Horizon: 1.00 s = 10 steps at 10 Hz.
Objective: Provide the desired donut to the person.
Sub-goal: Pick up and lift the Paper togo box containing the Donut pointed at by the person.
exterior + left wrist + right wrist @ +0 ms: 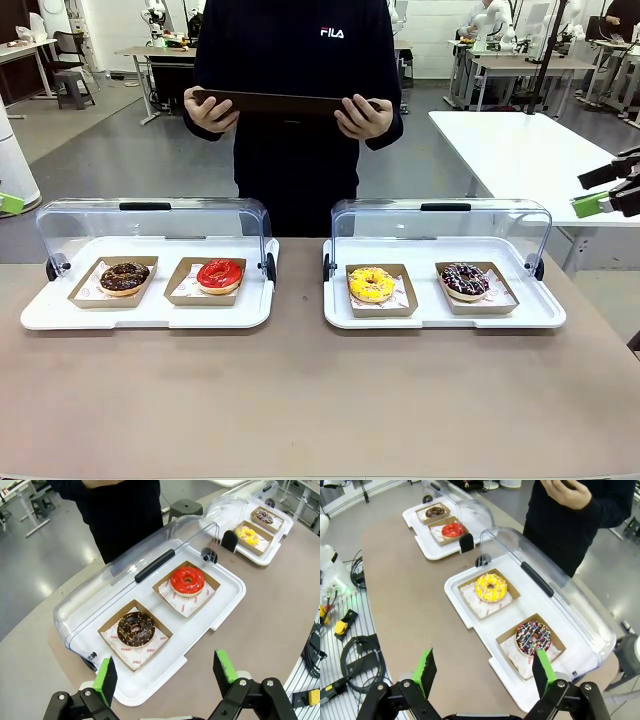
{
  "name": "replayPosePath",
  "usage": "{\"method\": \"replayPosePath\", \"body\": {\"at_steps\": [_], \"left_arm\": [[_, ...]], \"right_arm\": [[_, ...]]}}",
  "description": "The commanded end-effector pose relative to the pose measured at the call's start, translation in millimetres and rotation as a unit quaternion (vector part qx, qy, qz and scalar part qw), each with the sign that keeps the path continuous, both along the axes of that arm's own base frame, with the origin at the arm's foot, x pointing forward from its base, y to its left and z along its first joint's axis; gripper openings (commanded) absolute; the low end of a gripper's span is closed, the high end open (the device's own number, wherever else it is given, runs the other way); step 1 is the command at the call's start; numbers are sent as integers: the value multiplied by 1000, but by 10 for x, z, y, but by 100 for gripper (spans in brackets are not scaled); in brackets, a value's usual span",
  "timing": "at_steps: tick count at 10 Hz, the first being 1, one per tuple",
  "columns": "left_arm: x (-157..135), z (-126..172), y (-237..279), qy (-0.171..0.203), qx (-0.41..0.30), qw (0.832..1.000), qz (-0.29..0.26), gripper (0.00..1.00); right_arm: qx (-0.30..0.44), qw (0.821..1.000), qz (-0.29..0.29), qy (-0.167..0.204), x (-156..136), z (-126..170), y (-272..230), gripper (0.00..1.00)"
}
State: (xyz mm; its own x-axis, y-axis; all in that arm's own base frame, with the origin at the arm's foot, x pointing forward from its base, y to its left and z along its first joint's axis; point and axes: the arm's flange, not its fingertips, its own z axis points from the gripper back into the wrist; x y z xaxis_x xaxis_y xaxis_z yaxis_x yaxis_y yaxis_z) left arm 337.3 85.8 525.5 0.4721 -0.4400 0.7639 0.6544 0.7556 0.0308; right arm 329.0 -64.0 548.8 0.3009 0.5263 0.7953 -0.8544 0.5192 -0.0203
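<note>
person (297,60): black FILA sweatshirt, holds dark tablet (280,102) | jaws: both pairs wide apart

White "FILA" letters stand on the chest of the person (297,90), on a black sweatshirt (290,60). Just beyond the left gripper (167,672) and its fingers (106,677), the paper liner (116,641) under the chocolate donut (135,628) reads "YUMMY" and "SMILE". Farther ahead, the second liner (186,605), under the red donut (187,579), carries the same words.

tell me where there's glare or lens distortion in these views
front view: even light, sharp, faint sheen on the left lid and right lid; left wrist view: wide-angle bend curves the table, white streaks along the left lid; right wrist view: same curving, pale streaks on the right lid
</note>
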Motion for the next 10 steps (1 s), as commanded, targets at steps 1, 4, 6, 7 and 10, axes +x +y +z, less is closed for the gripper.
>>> {"method": "replayPosePath", "body": {"at_steps": [1,4,6,7,10], "left_arm": [[-175,-184,28,-1,9,1000,-8,100],[-152,-208,62,5,11,1000,-19,100],[-134,-201,55,12,16,1000,-21,100],[-120,-216,12,28,21,998,-55,100],[-40,-67,63,14,9,1000,-12,100]], "right_arm": [[-2,1000,11,-4,34,-1,-27,100],[-10,1000,2,-5,27,-2,-20,100],[-17,1000,-8,-9,21,5,-10,100],[-49,999,1,-22,-24,-32,118,100],[-19,1000,-12,-2,-1,5,-12,100]]}}
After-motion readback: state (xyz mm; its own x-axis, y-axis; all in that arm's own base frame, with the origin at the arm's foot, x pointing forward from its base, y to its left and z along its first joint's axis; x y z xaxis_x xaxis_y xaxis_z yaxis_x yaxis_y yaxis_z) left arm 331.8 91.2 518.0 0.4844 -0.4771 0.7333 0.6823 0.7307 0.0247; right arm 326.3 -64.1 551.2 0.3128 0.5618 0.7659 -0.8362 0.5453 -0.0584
